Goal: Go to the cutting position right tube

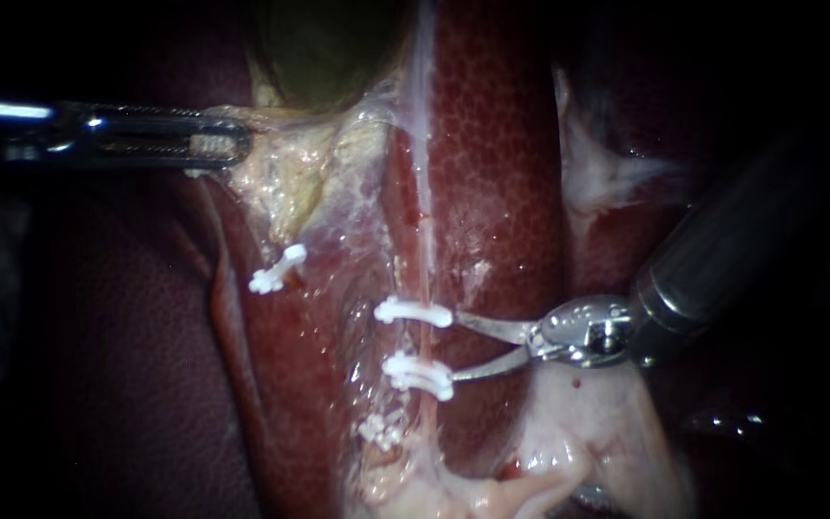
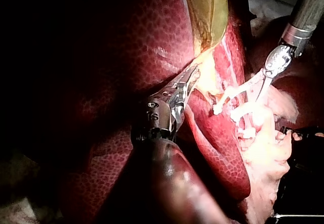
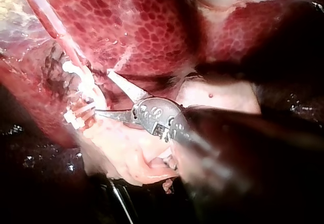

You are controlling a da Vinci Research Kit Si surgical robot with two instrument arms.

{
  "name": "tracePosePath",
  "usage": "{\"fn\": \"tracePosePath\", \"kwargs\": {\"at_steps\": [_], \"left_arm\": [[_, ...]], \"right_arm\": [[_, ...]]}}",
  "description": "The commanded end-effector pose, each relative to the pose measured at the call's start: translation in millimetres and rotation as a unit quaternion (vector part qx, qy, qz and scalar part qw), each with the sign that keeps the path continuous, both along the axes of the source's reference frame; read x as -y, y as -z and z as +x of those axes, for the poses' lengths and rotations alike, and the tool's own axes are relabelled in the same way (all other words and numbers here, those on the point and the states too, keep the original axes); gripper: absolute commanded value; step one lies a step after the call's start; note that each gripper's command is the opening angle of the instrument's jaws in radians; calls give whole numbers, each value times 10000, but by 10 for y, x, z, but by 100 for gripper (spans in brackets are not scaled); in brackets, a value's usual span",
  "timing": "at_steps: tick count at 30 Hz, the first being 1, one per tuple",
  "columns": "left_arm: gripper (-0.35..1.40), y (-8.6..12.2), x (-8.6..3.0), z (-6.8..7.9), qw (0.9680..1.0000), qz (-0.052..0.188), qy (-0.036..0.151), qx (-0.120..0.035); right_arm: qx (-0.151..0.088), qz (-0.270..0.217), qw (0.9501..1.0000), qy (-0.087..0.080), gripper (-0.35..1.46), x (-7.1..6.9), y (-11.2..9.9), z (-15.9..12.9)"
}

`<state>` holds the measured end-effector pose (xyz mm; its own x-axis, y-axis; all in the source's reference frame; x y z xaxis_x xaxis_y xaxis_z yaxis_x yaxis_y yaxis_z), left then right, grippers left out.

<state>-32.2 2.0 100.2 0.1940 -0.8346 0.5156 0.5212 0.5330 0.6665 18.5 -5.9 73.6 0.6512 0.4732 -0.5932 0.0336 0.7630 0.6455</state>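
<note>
We are viewing the liver (image 1: 501,144), with the gallbladder (image 1: 324,48) above it. Our left instrument (image 1: 232,146) is clamping the gallbladder's pale neck. Our right instrument (image 1: 460,346) is holding its jaws apart, gripping nothing, with the tips just beside the right tube (image 1: 427,341), level with its three clips (image 1: 413,311).

The left instrument (image 1: 232,144) enters from the left with its shaft near horizontal. Its long straight jaws lie together, closed on a fold of pale tissue (image 1: 280,163) at their tip. The right instrument (image 1: 456,346) enters from the right, its shaft sloping down to a polished wrist joint (image 1: 583,332) angled so that the tip points leftward; its two slender jaws stand spread in a V with a clear gap between them, gripping nothing.
</note>
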Motion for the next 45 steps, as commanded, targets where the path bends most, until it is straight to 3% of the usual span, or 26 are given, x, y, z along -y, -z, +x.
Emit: {"fn": "tracePosePath", "kwargs": {"at_steps": [1, 22, 30, 45], "left_arm": [[-35, 0, 0, 0, 10000, -1, 0, -1], [-35, 0, 0, -2, 10000, -1, 6, -5], [-35, 1, 1, -3, 10000, -1, 10, -8], [-35, 1, 1, -4, 10000, -2, 12, -9]], "right_arm": [[-45, 28, 10000, -20, 140, 0, 2, 2], [-262, 172, 9995, -5, 138, 0, 3, 34], [-478, 431, 9979, 25, 135, -2, 2, 49], [-569, 684, 9959, -191, 130, -9, -3, 74]]}}
